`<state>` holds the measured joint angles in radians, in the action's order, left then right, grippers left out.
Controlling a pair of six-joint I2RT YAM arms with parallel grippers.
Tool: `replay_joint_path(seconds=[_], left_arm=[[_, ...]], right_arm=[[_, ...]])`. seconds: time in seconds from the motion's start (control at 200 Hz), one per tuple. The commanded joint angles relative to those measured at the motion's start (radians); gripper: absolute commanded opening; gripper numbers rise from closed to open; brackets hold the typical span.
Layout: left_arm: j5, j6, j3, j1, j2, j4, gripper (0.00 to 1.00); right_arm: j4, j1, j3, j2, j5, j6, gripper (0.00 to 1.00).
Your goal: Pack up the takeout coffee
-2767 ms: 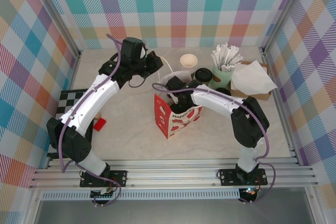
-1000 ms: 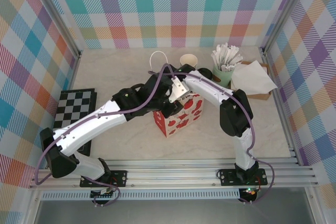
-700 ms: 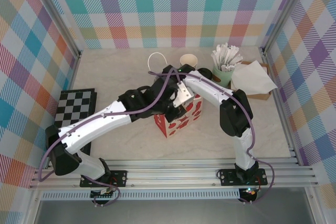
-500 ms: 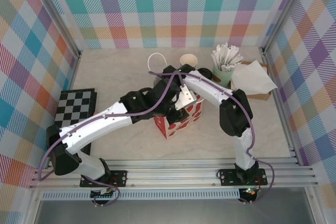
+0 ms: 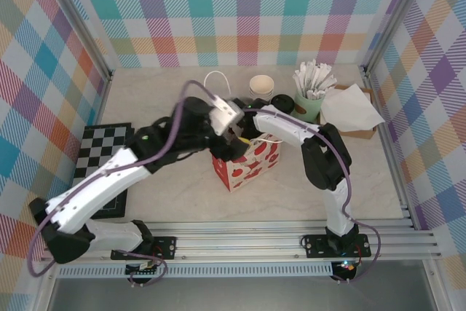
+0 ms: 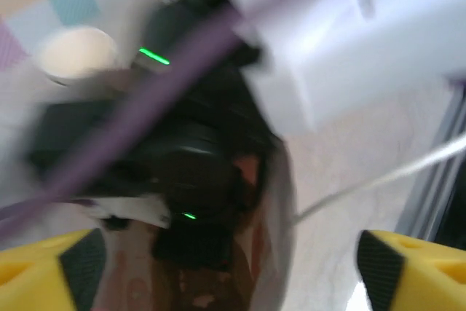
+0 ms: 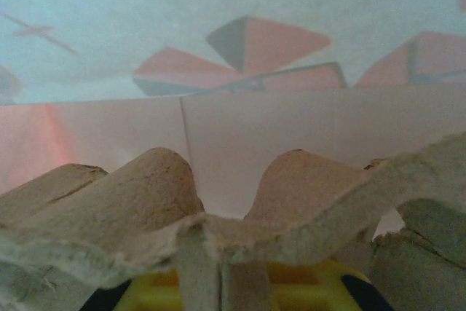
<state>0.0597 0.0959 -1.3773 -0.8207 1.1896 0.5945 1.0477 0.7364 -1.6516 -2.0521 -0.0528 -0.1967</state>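
My right gripper (image 7: 233, 293) pinches pulp tray (image 7: 218, 231) in bag (image 5: 251, 165); left gripper (image 6: 231, 264) spread above; takeout coffee (image 5: 282, 100) upright behind bag, right-arm side.

We find the takeout coffee (image 5: 282, 100) standing upright on the table, just to the left of the mint-green pot (image 5: 309, 109). It is close enough that we cannot tell whether the two touch. From above, we mostly see its round black plastic lid, which is seated on the cup. The lid hides nearly all of the paper body, so we cannot make out the cream and green of its sides.
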Motion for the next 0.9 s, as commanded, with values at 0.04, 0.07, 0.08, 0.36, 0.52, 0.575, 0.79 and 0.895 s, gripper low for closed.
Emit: replay_joint_path(seconds=[0.04, 0.07, 0.08, 0.36, 0.52, 0.575, 0.79, 0.895], left_arm=[[0.055, -0.172, -0.023, 0.149, -0.089, -0.060, 1.00], [0.030, -0.193, -0.027, 0.170, -0.083, -0.055, 1.00], [0.014, -0.202, -0.029, 0.175, -0.079, -0.052, 1.00], [-0.259, -0.367, -0.209, 0.225, 0.173, 0.144, 0.99], [-0.296, -0.358, -0.320, 0.230, 0.328, 0.166, 0.94], [-0.300, -0.351, -0.356, 0.243, 0.366, 0.162, 0.90], [-0.200, -0.293, -0.377, 0.269, 0.406, 0.062, 0.34], [-0.174, -0.277, -0.400, 0.276, 0.402, 0.071, 0.01]], right_arm=[[-0.147, 0.000, 0.094, 0.056, 0.028, 0.054, 0.00], [-0.151, 0.000, 0.107, 0.046, 0.028, 0.062, 0.00], [-0.152, 0.000, 0.110, 0.042, 0.027, 0.064, 0.00], [-0.186, 0.000, 0.220, 0.027, 0.059, 0.058, 0.02], [-0.187, 0.000, 0.200, 0.052, 0.057, 0.057, 0.03], [-0.186, 0.000, 0.190, 0.060, 0.055, 0.061, 0.04], [-0.174, 0.000, 0.170, 0.086, 0.048, 0.098, 0.04], [-0.161, 0.000, 0.169, 0.100, 0.062, 0.110, 0.04]])
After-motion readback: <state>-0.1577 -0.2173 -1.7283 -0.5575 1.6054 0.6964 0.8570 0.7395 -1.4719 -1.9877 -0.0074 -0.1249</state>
